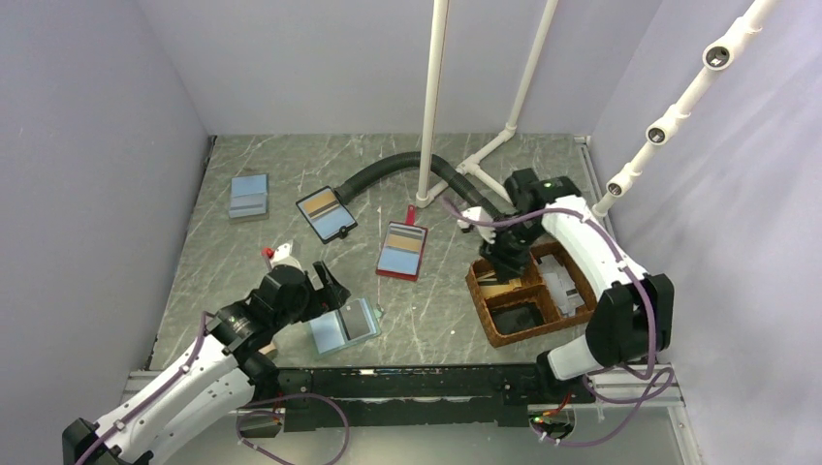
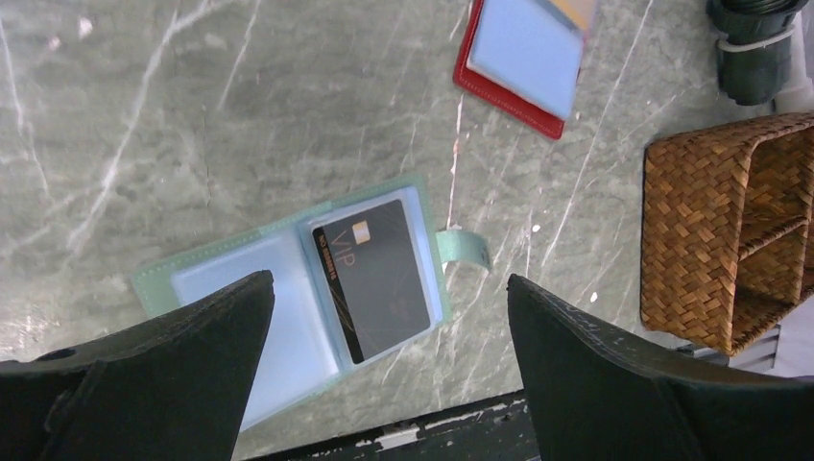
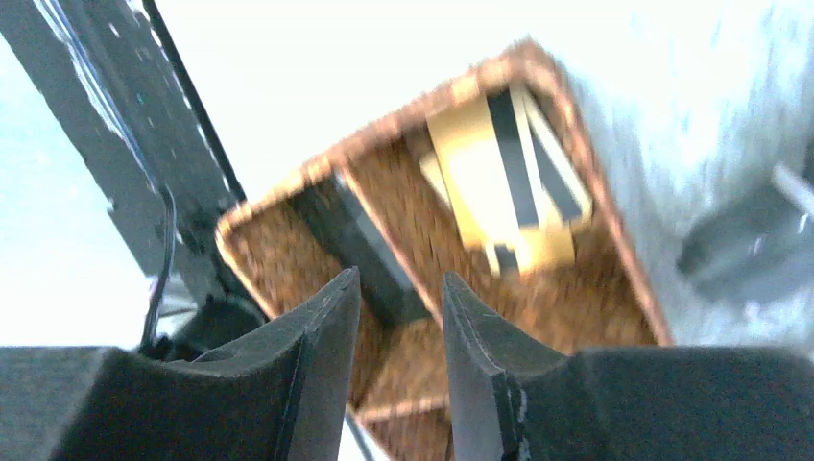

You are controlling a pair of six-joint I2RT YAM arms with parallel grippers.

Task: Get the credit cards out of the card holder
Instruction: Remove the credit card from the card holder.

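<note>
I see left gripper (image 2: 386, 286) hanging wide open over the teal card holder (image 2: 288, 288), which lies open near the front table (image 2: 192, 115) edge, black VIP card (image 2: 374, 279) in its right pocket. Right gripper (image 3: 400, 283) jaws partly apart, empty, above wicker basket (image 3: 384, 134) holding tan striped cards (image 3: 475, 182).

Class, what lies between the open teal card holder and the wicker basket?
Nothing: the left wrist view shows only bare table between the holder and the basket; the top view agrees.
</note>
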